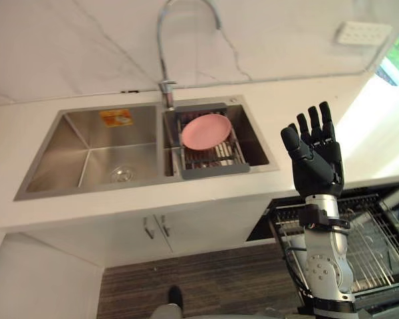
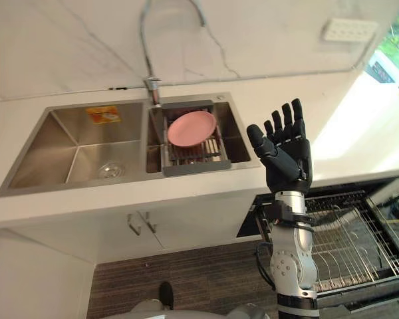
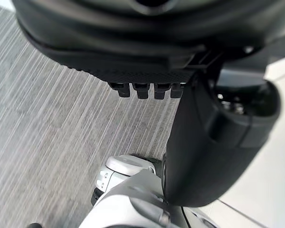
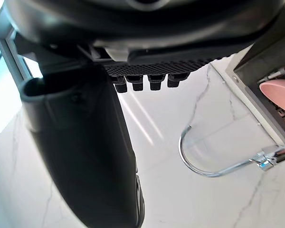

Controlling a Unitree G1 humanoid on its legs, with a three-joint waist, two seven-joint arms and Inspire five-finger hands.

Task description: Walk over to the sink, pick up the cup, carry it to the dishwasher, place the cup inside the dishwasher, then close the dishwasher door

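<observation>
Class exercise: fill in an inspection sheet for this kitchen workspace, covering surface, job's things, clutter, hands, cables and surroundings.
Surface: white countertop with a steel double sink set into it.
Job's things: pink plate lies in the drain rack across the sink's right basin; dishwasher rack is pulled out below the counter, at the right.
Clutter: orange sticker on the left basin's back wall.
Hands: right hand raised before the counter, fingers straight, holding nothing; left hand open above the floor, holding nothing.
Cables: black cable along the right arm; yellow cable at the far right, past the dishwasher rack.
Surroundings: arched faucet, marble wall, socket plate, cabinet doors under the sink.
</observation>
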